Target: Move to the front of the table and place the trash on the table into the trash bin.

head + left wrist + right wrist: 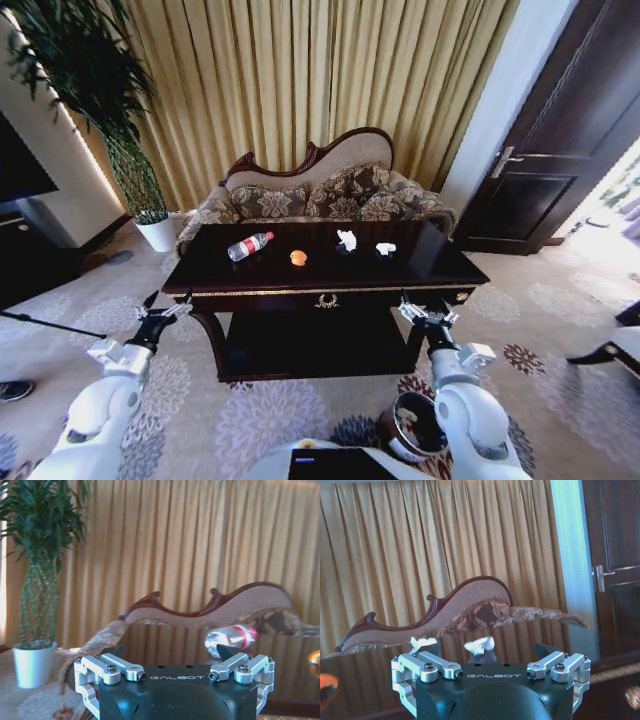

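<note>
Trash (297,257) on table (440,262), well beyond both grippers' released, empty jaws.

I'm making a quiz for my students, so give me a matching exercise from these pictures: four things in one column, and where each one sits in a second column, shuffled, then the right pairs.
Things:
1. bottle
2. orange piece
3. trash bin
4. white plant pot

Places:
A. on the carpet by the robot's right arm, in front of the table
B. on the floor beside the sofa, under the tall plant
C. lying on its side at the left end of the row on the tabletop
D. on the tabletop between the bottle and the whitish lumps

Pairs: 1-C, 2-D, 3-A, 4-B
</note>
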### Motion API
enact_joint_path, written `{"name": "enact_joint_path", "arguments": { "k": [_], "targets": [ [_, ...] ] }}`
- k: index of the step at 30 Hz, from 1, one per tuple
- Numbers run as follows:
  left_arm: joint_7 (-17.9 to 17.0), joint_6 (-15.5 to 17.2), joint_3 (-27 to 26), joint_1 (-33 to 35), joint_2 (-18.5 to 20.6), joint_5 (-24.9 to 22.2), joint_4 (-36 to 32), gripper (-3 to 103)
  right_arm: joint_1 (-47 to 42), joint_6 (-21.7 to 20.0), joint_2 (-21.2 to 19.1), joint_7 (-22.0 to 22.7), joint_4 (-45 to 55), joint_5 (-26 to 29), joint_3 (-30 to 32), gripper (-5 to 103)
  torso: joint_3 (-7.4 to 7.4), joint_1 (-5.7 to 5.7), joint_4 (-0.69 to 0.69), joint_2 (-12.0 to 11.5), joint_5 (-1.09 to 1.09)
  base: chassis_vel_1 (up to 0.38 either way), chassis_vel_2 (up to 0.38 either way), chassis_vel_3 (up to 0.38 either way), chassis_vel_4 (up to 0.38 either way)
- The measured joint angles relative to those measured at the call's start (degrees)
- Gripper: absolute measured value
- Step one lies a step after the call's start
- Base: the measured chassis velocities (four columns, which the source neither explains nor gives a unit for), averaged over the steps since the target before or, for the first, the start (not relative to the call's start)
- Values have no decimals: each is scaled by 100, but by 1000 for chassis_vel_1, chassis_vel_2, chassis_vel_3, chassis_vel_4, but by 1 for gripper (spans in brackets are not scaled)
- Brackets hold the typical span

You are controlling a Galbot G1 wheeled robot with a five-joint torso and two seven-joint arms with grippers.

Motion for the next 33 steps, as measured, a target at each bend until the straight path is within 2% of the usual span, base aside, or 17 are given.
{"name": "enact_joint_path", "arguments": {
  "k": [5,20,24,27,29,33],
  "targets": [
    [-164,219,-46,-56,27,-13,-156,100,30,-116,-131,60,152,126,105,100,0,0,0,0,0,-106,111,116,-119],
    [-125,90,-61,-123,65,-32,-270,100,8,-217,-160,64,323,97,-53,100,-1,-2,0,2,0,-8,8,12,-6],
    [-87,90,-58,-165,121,-38,-330,100,61,-600,-496,60,621,149,-119,100,0,0,-1,0,0,0,0,0,0],
    [-62,90,-51,-167,121,-33,-331,100,81,-656,-548,63,649,186,-133,100,0,0,-1,0,0,0,0,0,0],
    [-6,57,-16,-158,98,22,-336,100,260,-856,-908,96,690,424,-228,100,0,-1,0,1,0,0,0,0,0],
    [16,23,16,-150,73,39,-350,100,496,-934,-1206,201,588,641,-374,100,0,-1,0,1,0,0,0,0,0]
  ]
}}
